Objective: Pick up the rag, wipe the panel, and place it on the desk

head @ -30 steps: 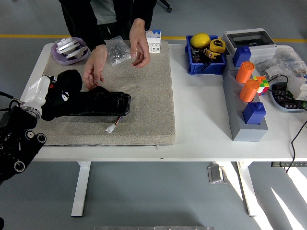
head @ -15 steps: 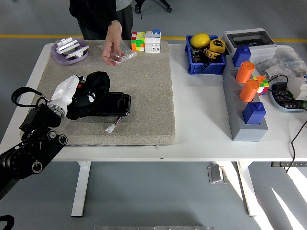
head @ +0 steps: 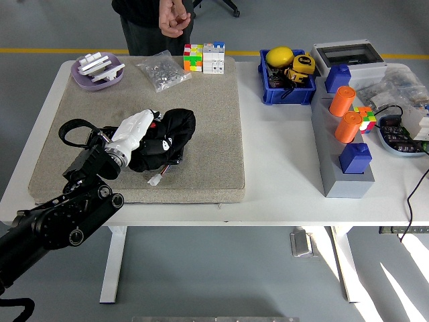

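Wiping is the step in hand: your left hand (head: 137, 131) presses the bunched black rag (head: 167, 137) onto the dark panel (head: 175, 158) on the grey mat (head: 208, 121), fingers closed around the cloth. Next, you set the rag on the desk (head: 281, 168).

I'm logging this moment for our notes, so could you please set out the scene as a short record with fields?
left hand: white, on the black rag, fingers over it
right hand: not in view
rag: bunched, lying over the black panel on the grey mat
panel: mostly hidden under the rag; white connector shows at its near side
person: at the far side, hand raised off the table
far edge of mat: clear bag, colour cubes
right of mat: blue bin, orange cylinders
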Motion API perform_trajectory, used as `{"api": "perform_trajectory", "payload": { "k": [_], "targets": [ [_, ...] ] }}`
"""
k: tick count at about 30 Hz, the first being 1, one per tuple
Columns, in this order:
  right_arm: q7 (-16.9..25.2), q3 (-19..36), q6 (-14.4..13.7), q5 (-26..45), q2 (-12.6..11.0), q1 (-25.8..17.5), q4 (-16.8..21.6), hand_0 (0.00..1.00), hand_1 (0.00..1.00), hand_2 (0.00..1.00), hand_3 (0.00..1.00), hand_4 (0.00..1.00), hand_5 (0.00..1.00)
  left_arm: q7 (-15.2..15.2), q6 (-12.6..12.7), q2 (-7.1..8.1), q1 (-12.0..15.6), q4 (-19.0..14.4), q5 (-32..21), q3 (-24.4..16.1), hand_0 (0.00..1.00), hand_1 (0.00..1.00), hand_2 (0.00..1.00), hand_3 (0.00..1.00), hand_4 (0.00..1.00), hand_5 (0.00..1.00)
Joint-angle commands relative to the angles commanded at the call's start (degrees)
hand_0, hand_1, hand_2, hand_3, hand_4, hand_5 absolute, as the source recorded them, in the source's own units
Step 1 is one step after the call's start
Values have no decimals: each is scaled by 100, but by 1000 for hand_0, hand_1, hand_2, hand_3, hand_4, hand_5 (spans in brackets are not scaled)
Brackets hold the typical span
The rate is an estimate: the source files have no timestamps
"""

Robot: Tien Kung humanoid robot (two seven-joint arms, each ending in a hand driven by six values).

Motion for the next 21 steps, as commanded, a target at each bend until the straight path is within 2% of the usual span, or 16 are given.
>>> {"api": "perform_trajectory", "payload": {
  "k": [9, 21],
  "targets": [
    [-7, 13, -5, 2, 13, 3, -1, 647, 604, 662, 569, 967, 469, 49, -1, -82, 36, -138, 36, 118, 226, 268, 507, 465, 276, 2],
    [0, 10, -8, 27, 10, -7, -4, 648, 604, 662, 569, 967, 469, 29, 38, 4, 102, 75, 96, -305, 227, 270, 509, 467, 279, 2]
  ]
}}
